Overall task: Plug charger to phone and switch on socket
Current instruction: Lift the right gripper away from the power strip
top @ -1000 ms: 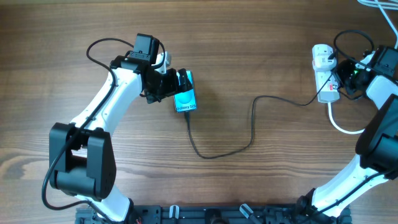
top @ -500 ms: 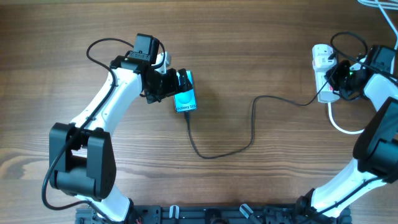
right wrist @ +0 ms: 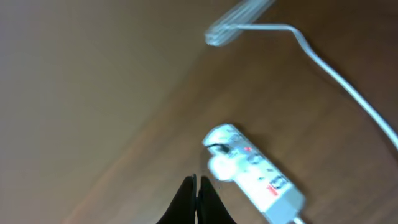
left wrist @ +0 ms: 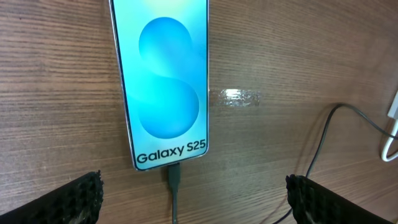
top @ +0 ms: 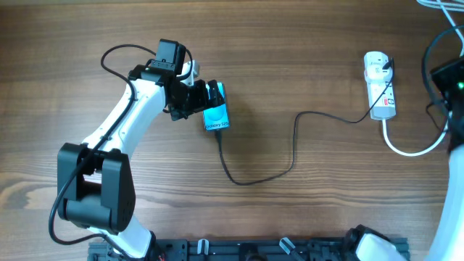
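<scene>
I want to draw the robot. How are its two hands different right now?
The left hand is wide open; the right hand is shut tight. The left hand hovers by the phone; the right hand is away from the socket. Both are dark and hold nothing.

A phone [top: 216, 116] with a lit turquoise screen lies flat on a wooden table [top: 304, 58] under the tip of the left arm [top: 134, 109]. A thin black cable [top: 293, 145] loops from its lower end to a white power strip [top: 380, 94].
</scene>
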You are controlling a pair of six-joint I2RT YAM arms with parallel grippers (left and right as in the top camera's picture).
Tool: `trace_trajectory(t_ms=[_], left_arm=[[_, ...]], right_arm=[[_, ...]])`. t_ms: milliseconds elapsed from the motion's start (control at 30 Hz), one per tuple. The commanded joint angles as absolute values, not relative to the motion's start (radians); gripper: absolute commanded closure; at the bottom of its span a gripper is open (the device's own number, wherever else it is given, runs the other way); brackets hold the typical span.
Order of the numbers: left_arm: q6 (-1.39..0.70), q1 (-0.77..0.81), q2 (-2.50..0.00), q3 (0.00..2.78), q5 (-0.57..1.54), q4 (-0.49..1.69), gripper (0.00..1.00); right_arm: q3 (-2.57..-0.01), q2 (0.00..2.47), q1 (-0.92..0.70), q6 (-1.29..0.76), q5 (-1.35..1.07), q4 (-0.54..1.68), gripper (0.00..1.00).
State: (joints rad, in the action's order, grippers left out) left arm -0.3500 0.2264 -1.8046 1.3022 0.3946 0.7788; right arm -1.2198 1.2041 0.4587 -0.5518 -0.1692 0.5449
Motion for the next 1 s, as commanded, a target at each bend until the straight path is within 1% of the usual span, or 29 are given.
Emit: trace_trajectory(t_ms=[0, 100, 333, 567, 700, 767, 800, 833, 867, 900, 967], left_arm=[[-0.356, 0.221, -1.795, 1.298, 0.411, 0.778, 0.0], [-0.356, 0.221, -1.795, 1.298, 0.411, 0.764, 0.0], [-0.356, 0.221, -1.795, 1.298, 0.411, 0.763, 0.0], [-0.356, 0.221, -1.795, 1.298, 0.411, 0.763, 0.0], [-0.356, 0.221, -1.795, 1.298, 0.411, 0.768, 0.0], [-0.356, 0.221, -1.795, 1.298, 0.411, 0.778, 0.0], [-0.356, 0.221, -1.795, 1.298, 0.412, 0.782, 0.0], [-0.355, 0.221, -1.793, 1.298, 0.411, 0.784, 0.0], [-0.355, 0.221, -1.792, 1.298, 0.411, 0.788, 0.0], [-0.351, 0.221, -1.785, 1.298, 0.411, 0.799, 0.0], [-0.345, 0.221, -1.771, 1.298, 0.411, 0.807, 0.0]], right_arm=[[-1.225, 1.076, 0.434, -0.437, -0.412, 0.593, 0.96], [-1.225, 1.003, 0.391, -0.36, -0.521, 0.665, 0.96], [-1.225, 0.919, 0.242, -0.147, -0.653, 0.819, 0.96], [-1.225, 0.892, 0.073, -0.104, -0.652, 0.953, 0.96], [-1.225, 0.892, -0.027, -0.084, -0.652, 0.982, 0.96], [-1.224, 0.893, -0.074, -0.071, -0.635, 0.992, 0.93], [-1.224, 0.893, -0.094, -0.072, -0.614, 0.995, 0.77], [-1.224, 0.893, -0.109, -0.083, -0.587, 0.997, 0.55], [-1.224, 0.893, -0.12, -0.093, -0.56, 1.001, 0.19], [-1.224, 0.893, -0.125, -0.106, -0.542, 1.005, 0.01], [-1.224, 0.893, -0.126, -0.13, -0.5, 1.011, 0.0]])
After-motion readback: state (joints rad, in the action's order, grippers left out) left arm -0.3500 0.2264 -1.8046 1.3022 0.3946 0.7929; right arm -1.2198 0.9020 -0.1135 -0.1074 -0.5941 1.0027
